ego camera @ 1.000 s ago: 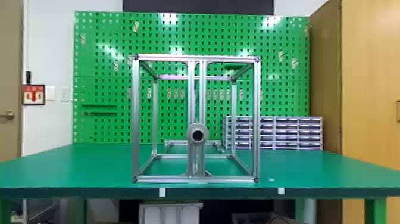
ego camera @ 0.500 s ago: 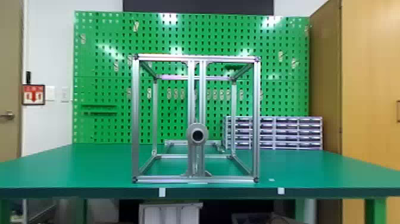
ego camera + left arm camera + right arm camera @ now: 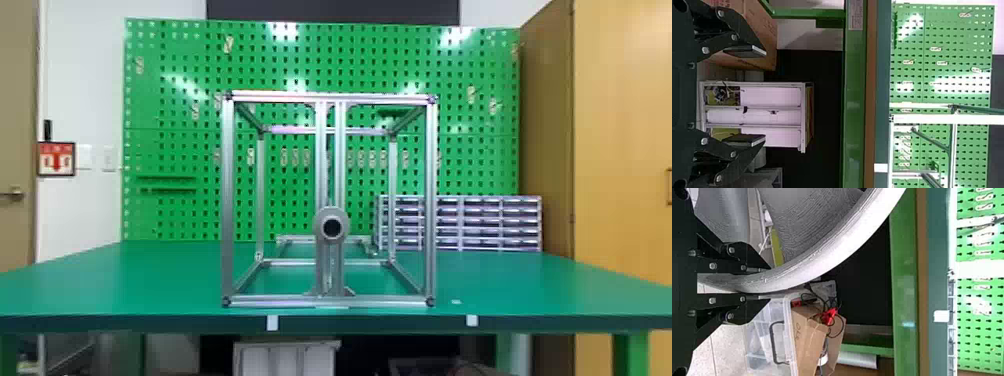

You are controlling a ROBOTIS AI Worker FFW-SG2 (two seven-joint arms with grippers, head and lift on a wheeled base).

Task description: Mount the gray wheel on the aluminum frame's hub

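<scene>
Nothing shifts in the head view since a second ago: hub [image 3: 331, 215] near the centre. Right gripper [image 3: 768, 284] clamps the gray wheel [image 3: 840, 246] by its rim, between its fingers; left gripper's [image 3: 765, 95] fingers stand apart.

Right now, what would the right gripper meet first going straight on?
The gray wheel in the right gripper would likely meet the table's green front beam first, though depth is unclear and it might pass underneath.
</scene>
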